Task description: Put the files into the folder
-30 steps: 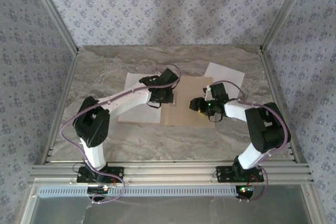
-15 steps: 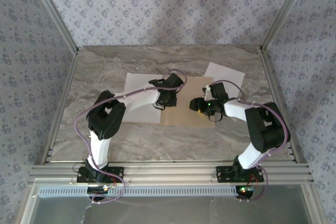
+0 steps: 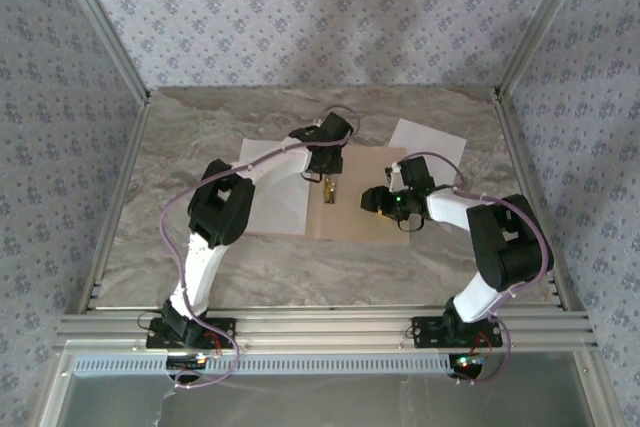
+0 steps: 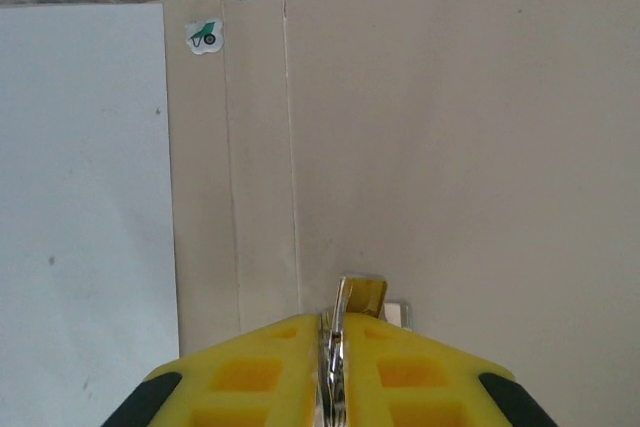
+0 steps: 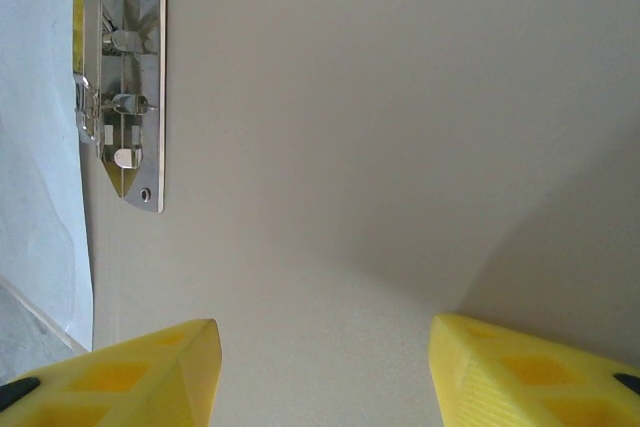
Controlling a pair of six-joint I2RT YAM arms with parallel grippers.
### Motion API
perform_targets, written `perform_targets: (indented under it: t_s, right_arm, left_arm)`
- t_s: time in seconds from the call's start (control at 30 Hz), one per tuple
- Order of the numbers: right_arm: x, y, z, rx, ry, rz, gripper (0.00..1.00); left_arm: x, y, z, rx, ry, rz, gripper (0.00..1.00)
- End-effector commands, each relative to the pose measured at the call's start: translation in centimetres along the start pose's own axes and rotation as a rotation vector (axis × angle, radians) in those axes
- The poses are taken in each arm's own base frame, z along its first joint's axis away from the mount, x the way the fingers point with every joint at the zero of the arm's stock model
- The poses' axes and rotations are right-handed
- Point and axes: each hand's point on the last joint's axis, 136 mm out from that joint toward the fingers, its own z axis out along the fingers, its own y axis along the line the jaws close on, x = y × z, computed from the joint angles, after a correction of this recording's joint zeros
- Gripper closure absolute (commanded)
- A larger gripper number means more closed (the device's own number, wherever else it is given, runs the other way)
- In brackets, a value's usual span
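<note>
Open, flat tan cardboard folder [image 3: 365, 222], matte and pale inside, lying on the grey veined marble surface [image 3: 200, 137]. The right pincer [image 5: 322, 325] has its yellow, block-patterned fingers spread apart and empty, and is poised over the folder's right cover. At the creased spine, the left pincer [image 4: 333, 322] is pinched shut on the upright tab of the shiny metal clip [image 4: 362, 292]. One thin white rectangular paper sheet [image 3: 270, 197] lies left of the spine, just beside the left pincer. A second white paper sheet [image 3: 430, 139] lies farther back, at the folder's far right corner.

Marbled table [image 3: 200, 137]; folder [image 3: 365, 162], two files [image 3: 432, 139]
</note>
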Motion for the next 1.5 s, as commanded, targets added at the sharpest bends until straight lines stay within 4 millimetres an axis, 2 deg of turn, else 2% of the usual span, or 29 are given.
perform_targets:
  t_s: [0.0, 0.13, 0.3, 0.5, 0.57, 0.7, 0.83, 0.97, 1.23, 1.47]
  right_arm:
    - [0.4, -0.3, -0.5, 0.028, 0.026, 0.005, 0.41]
    - [0.3, -0.3, -0.7, 0.029, 0.023, 0.004, 0.41]
    - [0.1, -0.2, -0.7, 0.030, 0.022, 0.004, 0.41]
    - [-0.1, 0.1, -0.8, 0.028, 0.020, -0.003, 0.41]
    - [-0.1, 0.0, -0.8, 0.029, 0.022, -0.001, 0.41]
    - [0.0, 0.0, -0.7, 0.032, 0.027, -0.004, 0.41]
    - [-0.1, 0.0, -0.7, 0.034, 0.026, -0.006, 0.41]
    - [0.1, 0.0, -0.6, 0.037, 0.030, -0.006, 0.40]
    - [0.1, 0.4, 0.0, 0.041, 0.039, -0.012, 0.41]
    - [0.1, 1.6, 1.4, 0.035, 0.062, -0.029, 0.41]
  left_arm:
    - [-0.8, -0.2, -0.3, 0.011, 0.014, 0.018, 0.86]
    - [-1.5, -0.5, -1.7, 0.028, 0.000, 0.017, 0.86]
    - [-2.5, 0.2, -4.7, 0.023, -0.040, 0.005, 0.81]
    - [-1.0, 3.4, -8.3, 0.004, -0.033, -0.046, 0.73]
    - [-0.8, 4.5, -9.1, 0.016, -0.048, -0.078, 0.73]
    - [1.2, 7.4, -10.3, 0.008, -0.034, -0.134, 0.72]
    - [3.4, 10.4, -10.4, 0.005, -0.015, -0.202, 0.71]
    - [6.1, 12.9, -9.2, 0.008, 0.028, -0.273, 0.70]
    - [11.3, 16.5, -7.0, -0.010, 0.110, -0.385, 0.70]
    - [14.1, 19.3, -5.5, -0.045, 0.142, -0.443, 0.71]
